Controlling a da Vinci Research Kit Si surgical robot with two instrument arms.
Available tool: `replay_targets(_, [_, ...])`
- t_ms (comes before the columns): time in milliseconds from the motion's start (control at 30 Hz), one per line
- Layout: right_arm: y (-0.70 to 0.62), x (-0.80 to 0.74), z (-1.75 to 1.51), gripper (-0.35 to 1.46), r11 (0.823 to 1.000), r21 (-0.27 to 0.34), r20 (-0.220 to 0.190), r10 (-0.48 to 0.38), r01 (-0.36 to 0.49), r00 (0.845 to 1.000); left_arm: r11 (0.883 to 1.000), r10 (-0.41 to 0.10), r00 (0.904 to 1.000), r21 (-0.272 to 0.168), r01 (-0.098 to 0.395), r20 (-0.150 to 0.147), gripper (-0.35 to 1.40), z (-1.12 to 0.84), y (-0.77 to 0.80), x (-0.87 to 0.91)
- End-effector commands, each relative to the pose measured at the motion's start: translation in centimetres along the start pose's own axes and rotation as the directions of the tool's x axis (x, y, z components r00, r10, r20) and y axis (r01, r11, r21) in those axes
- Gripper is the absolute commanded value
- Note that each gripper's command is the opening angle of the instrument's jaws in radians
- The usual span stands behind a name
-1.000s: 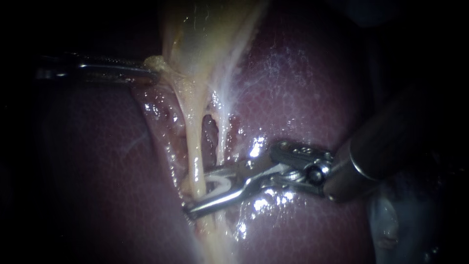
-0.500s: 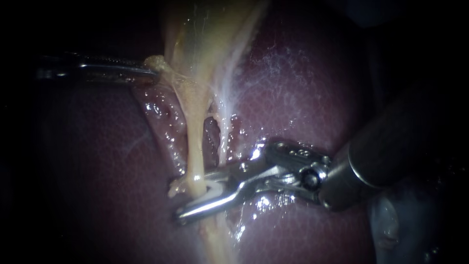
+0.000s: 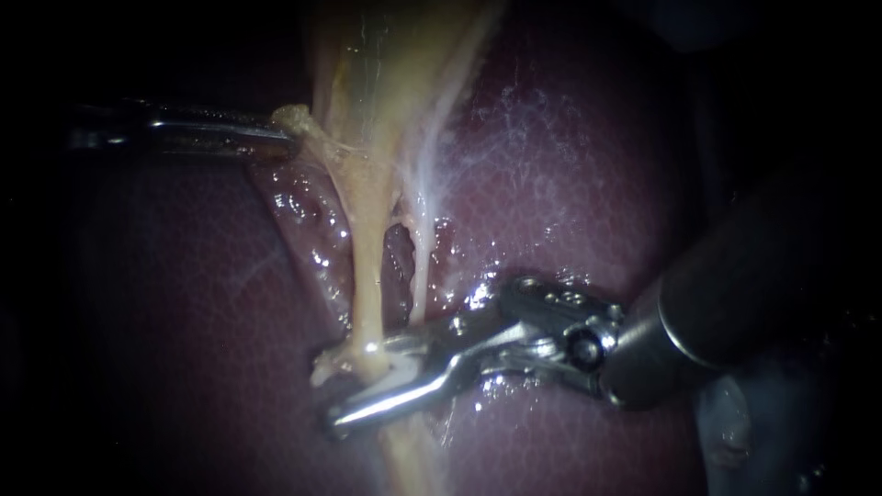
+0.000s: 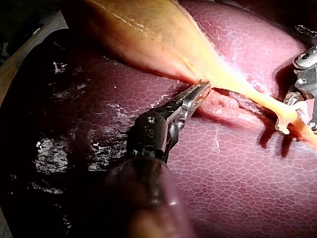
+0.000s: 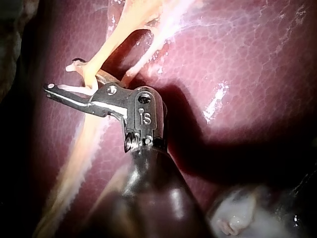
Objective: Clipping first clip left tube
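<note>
Right instrument (image 3: 367,384) clamping left tube (image 3: 367,276), left instrument (image 3: 276,138) gripping gallbladder (image 3: 386,73) edge, liver (image 3: 570,165) around

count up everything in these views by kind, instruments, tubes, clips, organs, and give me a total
instruments: 2, the left instrument and the right instrument
tubes: 2, the left tube and the right tube
clips: 1, the clip between the right instrument's jaws
organs: 2, the liver and the gallbladder
total: 7

- One small engraved mark (image 5: 145,118) stands on the right instrument (image 5: 64,79), on the metal wrist behind its jaws.
- No other writing is legible anywhere.
</note>
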Motion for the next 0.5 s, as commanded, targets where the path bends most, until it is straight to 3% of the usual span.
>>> replay_targets(33, [0.00, 0.00, 0.00, 0.47, 1.000, 0.000, 0.001, 0.000, 0.000, 1.000, 1.000, 0.000, 1.0000, 0.000, 0.000, 0.000, -0.35, 0.00, 0.00, 0.00])
replay_targets(233, [-0.01, -0.02, -0.04, 0.32, 1.000, 0.003, 0.002, 0.000, 0.000, 1.000, 1.000, 0.000, 1.0000, 0.000, 0.000, 0.000, -0.35, 0.00, 0.00, 0.00])
replay_targets(500, [-0.03, -0.02, -0.06, -0.06, 1.000, 0.005, 0.003, 0.000, 0.000, 1.000, 1.000, 0.000, 1.0000, 0.001, 0.000, 0.000, -0.35, 0.00, 0.00, 0.00])
